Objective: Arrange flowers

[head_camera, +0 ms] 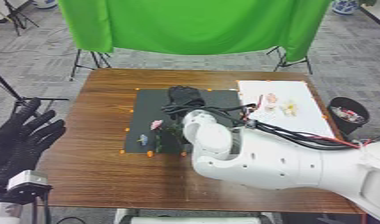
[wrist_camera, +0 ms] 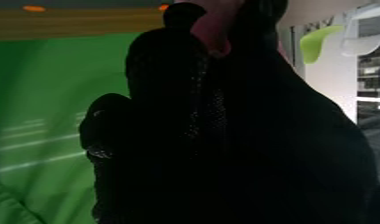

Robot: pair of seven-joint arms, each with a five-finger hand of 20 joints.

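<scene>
My right hand (head_camera: 185, 96) is over the upper part of the dark mat (head_camera: 149, 106). In the right wrist view, my right hand (wrist_camera: 178, 115) pinches a pink flower (wrist_camera: 215, 27), mostly hidden by the glove. A pink flower (head_camera: 157, 124) and a blue flower (head_camera: 143, 139) lie on the dark mat's left side, with green stems partly behind the right arm. Pale pink flowers (head_camera: 271, 98) and a yellowish one (head_camera: 289, 108) rest on the white sheet (head_camera: 304, 121). Beyond the table's left edge, my left hand (head_camera: 25, 137) is open, fingers spread.
The right arm and its cables cross the right half of the wooden table (head_camera: 98, 165). Orange markers (head_camera: 150, 154) edge the mat. A black bin (head_camera: 348, 111) stands off the right edge, and a green cloth (head_camera: 191, 27) hangs behind the table.
</scene>
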